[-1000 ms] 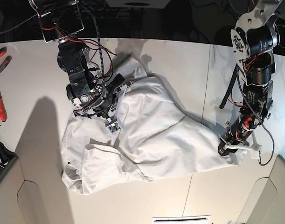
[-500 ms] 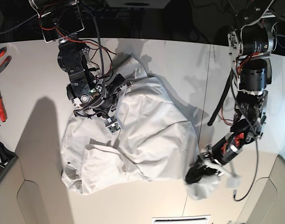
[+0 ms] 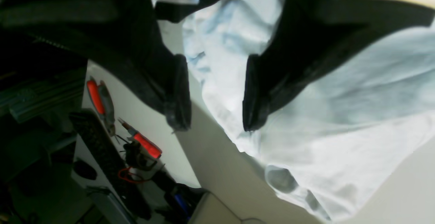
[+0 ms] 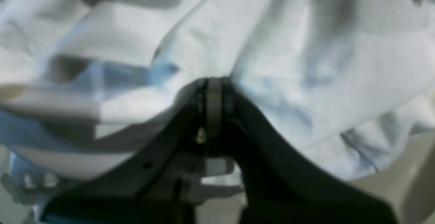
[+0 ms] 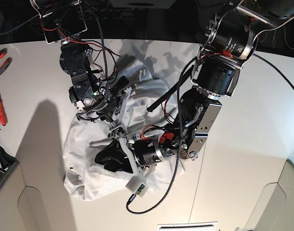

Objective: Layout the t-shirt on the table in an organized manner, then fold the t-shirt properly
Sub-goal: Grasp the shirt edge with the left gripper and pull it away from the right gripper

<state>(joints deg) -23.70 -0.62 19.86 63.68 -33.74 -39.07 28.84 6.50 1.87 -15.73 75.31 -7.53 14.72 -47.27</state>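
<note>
Over the white t-shirt [image 5: 84, 144], bunched mid-counter [image 5: 243, 183]: left pincer [image 3: 214, 95] swung across from the right side, now gaping, nothing between jaws. Right pincer [image 4: 212, 105] clamped tight, seemingly pinching a fold, though blurred. Released hem folded inward; shirt not yet spread flat.

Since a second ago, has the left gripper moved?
Yes. The left gripper has swung from the table's right edge leftward, over the t-shirt.
</note>
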